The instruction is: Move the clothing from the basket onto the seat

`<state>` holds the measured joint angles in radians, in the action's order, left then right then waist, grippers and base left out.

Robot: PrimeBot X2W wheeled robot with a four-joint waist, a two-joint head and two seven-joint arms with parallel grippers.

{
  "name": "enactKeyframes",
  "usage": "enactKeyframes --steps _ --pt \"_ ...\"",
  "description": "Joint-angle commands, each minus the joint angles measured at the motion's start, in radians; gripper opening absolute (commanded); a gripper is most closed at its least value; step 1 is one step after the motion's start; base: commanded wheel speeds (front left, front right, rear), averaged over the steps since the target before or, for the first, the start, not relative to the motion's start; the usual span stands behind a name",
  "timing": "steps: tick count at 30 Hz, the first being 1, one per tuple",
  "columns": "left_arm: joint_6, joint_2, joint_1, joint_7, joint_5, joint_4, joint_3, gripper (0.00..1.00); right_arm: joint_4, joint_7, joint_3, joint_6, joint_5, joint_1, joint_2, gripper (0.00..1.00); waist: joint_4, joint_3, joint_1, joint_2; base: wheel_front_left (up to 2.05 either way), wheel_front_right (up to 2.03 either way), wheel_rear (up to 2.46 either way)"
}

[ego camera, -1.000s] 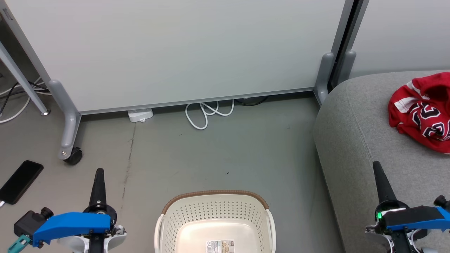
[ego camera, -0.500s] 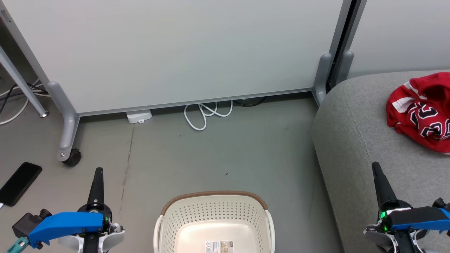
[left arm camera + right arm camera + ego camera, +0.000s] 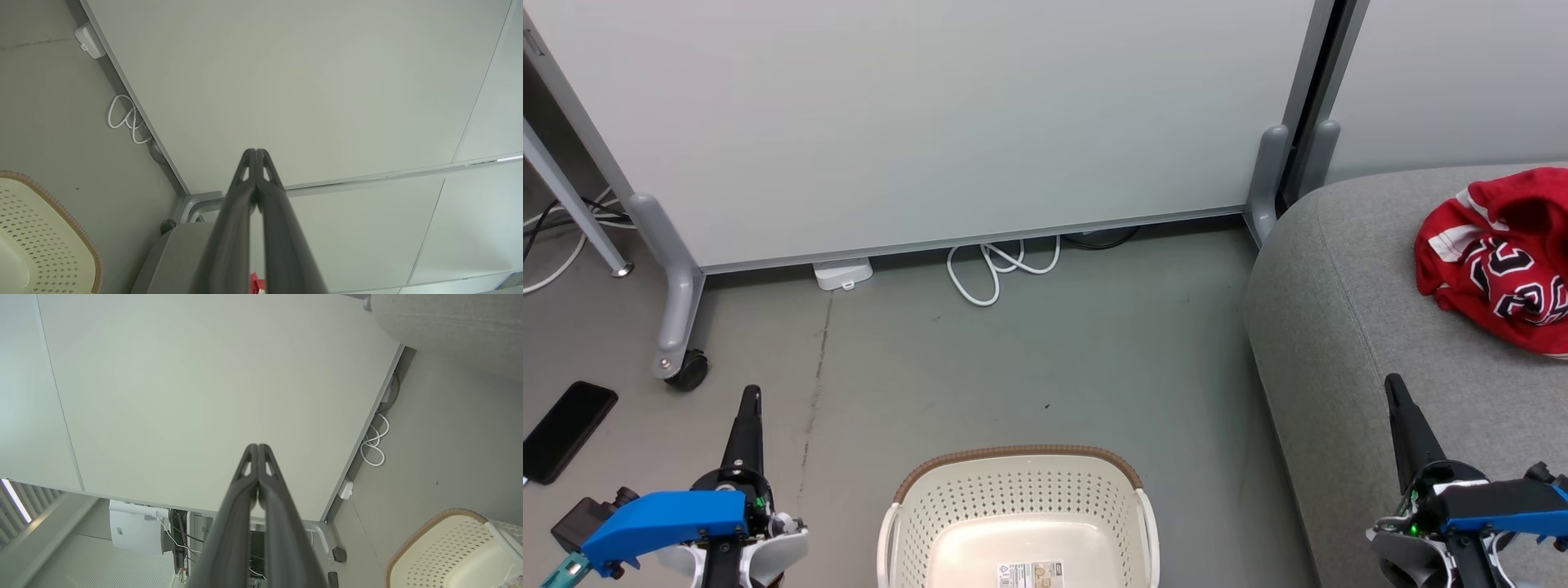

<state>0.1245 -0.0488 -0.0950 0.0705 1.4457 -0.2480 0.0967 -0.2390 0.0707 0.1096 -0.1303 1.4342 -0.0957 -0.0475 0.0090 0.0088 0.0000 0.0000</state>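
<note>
My left pincer (image 3: 751, 398) and right pincer (image 3: 1393, 385) are pressed shut, empty. Red clothing (image 3: 1494, 261) lies on the seat (image 3: 1339, 343) at two o'clock; basket (image 3: 1013, 452) at six (visible part bare). I'd check its hidden end first.

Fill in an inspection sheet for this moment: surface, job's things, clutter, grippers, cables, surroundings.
Surface: grey floor, with faint marks and a thin crack line.
Job's things: red clothing lies crumpled on the seat, numerals showing; basket stands on the floor, its visible part holding only a label sticker.
Clutter: dark phone and small white box on the floor.
Grippers: left gripper and right gripper both shut, holding nothing, apart from basket and clothing.
Cables: white cable looped under the partition; more cables at far left.
Surroundings: pale partition on grey feet with a castor.
</note>
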Motion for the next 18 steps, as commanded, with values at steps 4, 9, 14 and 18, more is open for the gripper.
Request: enactKeyframes --steps 4,9,14,18 --pt "0.009 -0.002 -0.017 0.013 0.038 0.005 0.009 0.0 -0.001 0.013 0.003 -0.001 0.043 -0.016 -0.005 0.0 -0.001 -0.001 0.0 0.0 0.0 0.0 0.0" --pt "0.009 -0.002 -0.018 0.023 0.074 0.005 0.011 0.0 -0.003 0.023 0.004 -0.001 0.082 -0.017 -0.005 0.0 -0.003 -0.002 0.0 0.0 0.0 0.0 0.0" --pt "0.009 -0.002 -0.017 0.032 0.109 0.005 0.014 0.0 -0.004 0.031 0.004 -0.001 0.118 -0.018 -0.005 0.0 -0.005 -0.003 0.0 0.0 0.0 0.0 0.0" --pt "0.01 -0.002 -0.019 0.041 0.142 0.004 0.018 0.0 -0.006 0.04 0.005 -0.001 0.154 -0.018 -0.005 0.0 -0.007 -0.005 0.0 0.0 0.0 0.0 0.0"
